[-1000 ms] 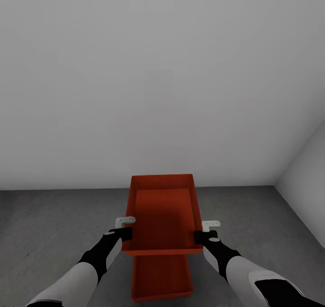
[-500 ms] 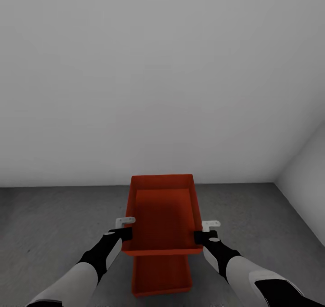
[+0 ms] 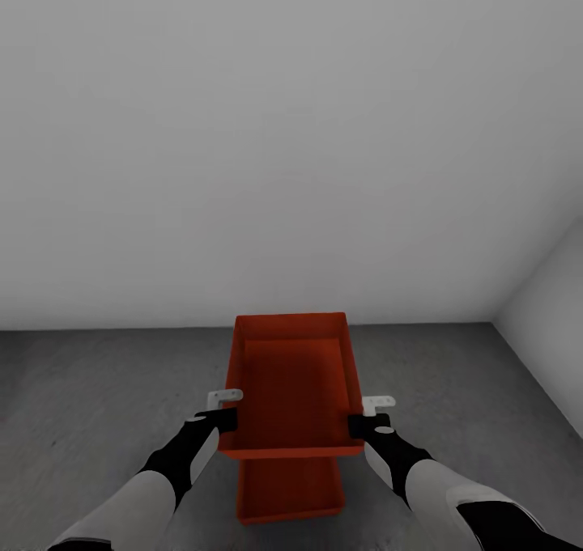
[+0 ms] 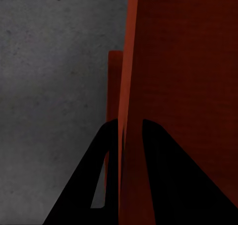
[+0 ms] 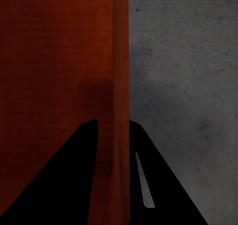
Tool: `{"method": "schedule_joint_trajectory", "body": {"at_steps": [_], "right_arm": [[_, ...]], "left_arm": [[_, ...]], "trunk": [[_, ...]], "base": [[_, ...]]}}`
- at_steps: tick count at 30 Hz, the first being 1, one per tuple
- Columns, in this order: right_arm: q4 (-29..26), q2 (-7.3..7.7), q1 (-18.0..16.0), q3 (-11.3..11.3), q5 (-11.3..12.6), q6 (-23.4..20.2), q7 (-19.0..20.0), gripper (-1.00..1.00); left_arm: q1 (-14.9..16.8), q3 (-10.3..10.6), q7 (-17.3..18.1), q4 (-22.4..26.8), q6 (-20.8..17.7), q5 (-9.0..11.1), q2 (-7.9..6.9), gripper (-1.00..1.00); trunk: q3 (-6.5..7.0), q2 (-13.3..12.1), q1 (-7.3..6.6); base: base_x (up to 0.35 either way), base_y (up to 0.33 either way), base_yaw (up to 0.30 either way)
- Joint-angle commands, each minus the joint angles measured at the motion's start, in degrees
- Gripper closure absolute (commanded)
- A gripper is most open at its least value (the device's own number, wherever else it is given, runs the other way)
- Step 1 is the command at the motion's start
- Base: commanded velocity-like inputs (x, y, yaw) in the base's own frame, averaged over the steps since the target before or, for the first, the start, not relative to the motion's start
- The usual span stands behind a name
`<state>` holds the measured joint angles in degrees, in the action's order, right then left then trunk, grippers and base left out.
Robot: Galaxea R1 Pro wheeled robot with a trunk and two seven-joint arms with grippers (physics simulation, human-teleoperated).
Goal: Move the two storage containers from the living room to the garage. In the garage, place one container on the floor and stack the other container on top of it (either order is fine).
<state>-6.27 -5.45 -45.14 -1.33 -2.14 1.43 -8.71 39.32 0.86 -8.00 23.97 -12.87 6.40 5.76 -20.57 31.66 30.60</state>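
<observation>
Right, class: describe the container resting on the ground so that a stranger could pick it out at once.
Start at the grey-white wall and come down to the dark concrete floor in front of the robot. There the lower container lies, an orange-red open bin. Unlike its twin, the upper container held above it by the left gripper and right gripper, no gripper touches it.

From the head we look forward and down over the held container (image 3: 293, 389) toward the grey wall (image 3: 291, 130). Our wrist cameras sit close along its side walls — all three share it and the concrete floor (image 4: 49, 86).
</observation>
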Motion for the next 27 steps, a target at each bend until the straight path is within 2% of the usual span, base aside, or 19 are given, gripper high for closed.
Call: {"method": "schedule_joint_trajectory", "body": {"at_steps": [1,27], "right_arm": [[0.2,2.02,-0.04,1.55,-0.06,0.15,-1.31,1.0],[0.2,2.02,-0.04,1.59,-0.06,0.24,-1.31,1.0]], "left_arm": [[0.05,-0.59,-3.51,0.35,-0.41,-0.95,-0.05,1.0],[0.05,-0.59,-3.51,0.38,-0.41,-0.95,-0.05,1.0]], "trunk": [[-0.17,0.08,0.02],[-2.58,0.08,0.02]], "base": [[0.0,0.0,0.0],[0.0,0.0,0.0]]}}
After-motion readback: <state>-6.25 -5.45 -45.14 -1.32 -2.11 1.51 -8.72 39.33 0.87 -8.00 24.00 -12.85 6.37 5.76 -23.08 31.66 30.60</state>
